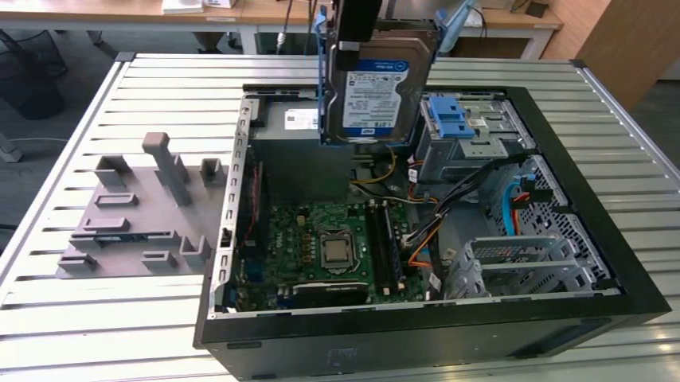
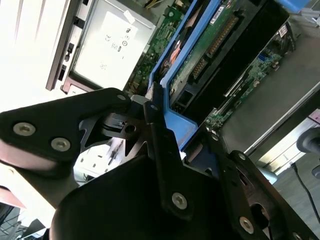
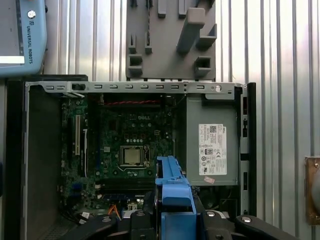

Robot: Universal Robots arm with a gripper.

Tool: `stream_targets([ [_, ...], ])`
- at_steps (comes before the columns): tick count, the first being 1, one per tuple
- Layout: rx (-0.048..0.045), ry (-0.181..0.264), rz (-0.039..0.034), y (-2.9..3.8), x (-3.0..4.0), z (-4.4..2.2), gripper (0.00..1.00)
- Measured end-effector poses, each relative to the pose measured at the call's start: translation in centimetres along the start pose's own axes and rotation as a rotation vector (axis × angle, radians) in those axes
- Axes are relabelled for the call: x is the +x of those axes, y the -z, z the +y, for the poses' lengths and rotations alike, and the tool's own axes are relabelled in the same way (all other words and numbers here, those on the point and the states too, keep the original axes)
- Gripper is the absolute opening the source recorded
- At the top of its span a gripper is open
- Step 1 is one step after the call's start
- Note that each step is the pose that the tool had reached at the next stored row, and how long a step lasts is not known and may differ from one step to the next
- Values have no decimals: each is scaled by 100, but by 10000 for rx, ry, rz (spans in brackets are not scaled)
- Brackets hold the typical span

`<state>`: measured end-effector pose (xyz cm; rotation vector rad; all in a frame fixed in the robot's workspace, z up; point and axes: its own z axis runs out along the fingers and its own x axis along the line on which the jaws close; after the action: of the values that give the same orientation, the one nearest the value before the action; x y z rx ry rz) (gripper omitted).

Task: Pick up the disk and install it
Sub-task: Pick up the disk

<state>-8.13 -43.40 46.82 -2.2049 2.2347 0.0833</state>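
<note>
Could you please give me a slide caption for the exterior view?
The claw holds the disk upright above the open computer case on the slatted table.

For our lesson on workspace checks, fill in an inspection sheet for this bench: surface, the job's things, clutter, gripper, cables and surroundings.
Surface: ribbed metal table, carrying an open computer case that lies on its side.
Job's things: disk hanging upright in the air above the case; drive bay with a blue latch inside the case.
Clutter: grey holder plate with pegs, beside the case on the exterior view's left.
Gripper: gripper shut on the disk's top end.
Cables: loose wires inside the case, beside the circuit board.
Surroundings: wooden desks behind the table.
</note>
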Motion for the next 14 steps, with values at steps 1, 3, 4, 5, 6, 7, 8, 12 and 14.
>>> stream_targets([
  [1, 1, 0, -2, -2, 0, -7, 37],
  [3, 1, 0, 0, -4, 5, -11, 37],
  [4, 1, -1, 0, -6, 18, -13, 37],
  [5, 2, -1, -2, -9, 38, -14, 37],
  [6, 1, 0, 1, -11, 65, -14, 37],
  [7, 1, 0, 1, -13, 92, -15, 37],
  [8, 2, 0, -1, -15, 122, -15, 37],
  [12, 2, 0, 1, -20, 211, -19, 37],
  [14, 2, -3, 3, -23, 227, -35, 37],
])
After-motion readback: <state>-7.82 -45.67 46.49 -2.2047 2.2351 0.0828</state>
